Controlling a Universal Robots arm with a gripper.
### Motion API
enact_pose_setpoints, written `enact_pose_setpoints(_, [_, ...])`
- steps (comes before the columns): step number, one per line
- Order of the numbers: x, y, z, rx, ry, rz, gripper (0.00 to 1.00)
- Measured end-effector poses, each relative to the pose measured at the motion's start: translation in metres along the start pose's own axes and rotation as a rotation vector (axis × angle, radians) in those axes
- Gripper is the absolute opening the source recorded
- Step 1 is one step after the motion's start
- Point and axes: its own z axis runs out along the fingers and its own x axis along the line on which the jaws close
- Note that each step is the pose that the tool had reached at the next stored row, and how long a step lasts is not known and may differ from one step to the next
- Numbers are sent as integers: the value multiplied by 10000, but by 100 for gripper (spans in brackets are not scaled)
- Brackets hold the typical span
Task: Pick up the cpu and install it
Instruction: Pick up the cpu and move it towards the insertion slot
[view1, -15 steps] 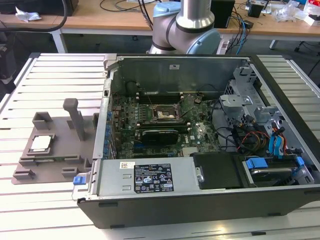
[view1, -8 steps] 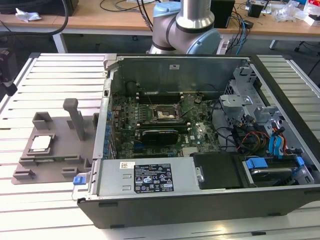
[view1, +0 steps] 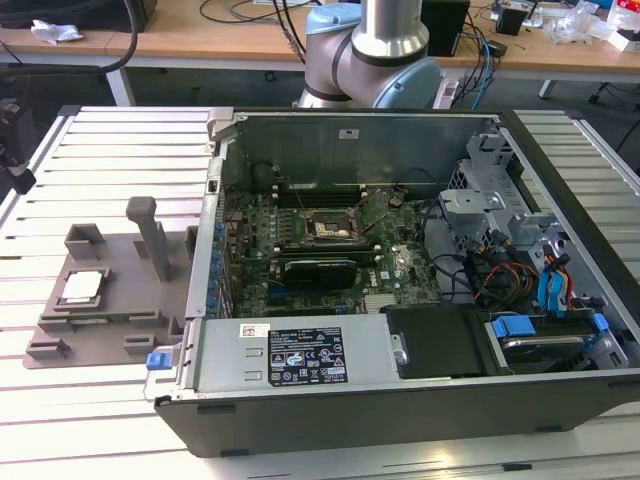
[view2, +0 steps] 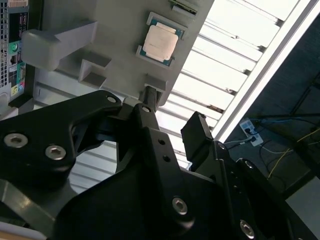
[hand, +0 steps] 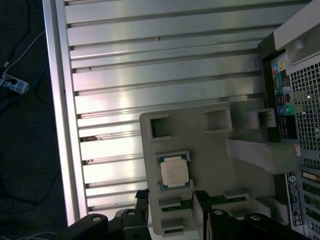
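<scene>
A cpu (view1: 83, 287) lies flat in a shallow square recess of a grey plastic tray (view1: 110, 340), silver-grey metal top facing up, with a thin green rim around it. The chip is not quite square, one pair of sides is slightly longer than the other; its edges run in line with the walls of its recess. The tray rests on a slotted aluminium table (view1: 120, 160), just beside an open computer case (view1: 400, 400), on the exterior view's left. Inside the case, the black motherboard socket (view1: 325, 228) sits near the middle of the board, well apart from the chip. A silver and pale blue robot arm (view1: 385, 40) stands behind the case.

In both wrist views the gripper (hand: 171, 212) hangs above the tray, near the cpu (hand: 175, 171) but apart from it. Its two black fingers (hand: 201, 207) stand partly open, with nothing between them. In the second wrist view the gripper (view2: 172, 125) is seen large in the foreground, with the cpu (view2: 159, 41) beyond its fingertips
</scene>
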Motion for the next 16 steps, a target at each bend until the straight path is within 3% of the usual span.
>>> enact_pose_setpoints(7, [0,-1,27,-1,-1,0,48])
enact_pose_setpoints(16, [3,-3,136,18,-1,-15,48])
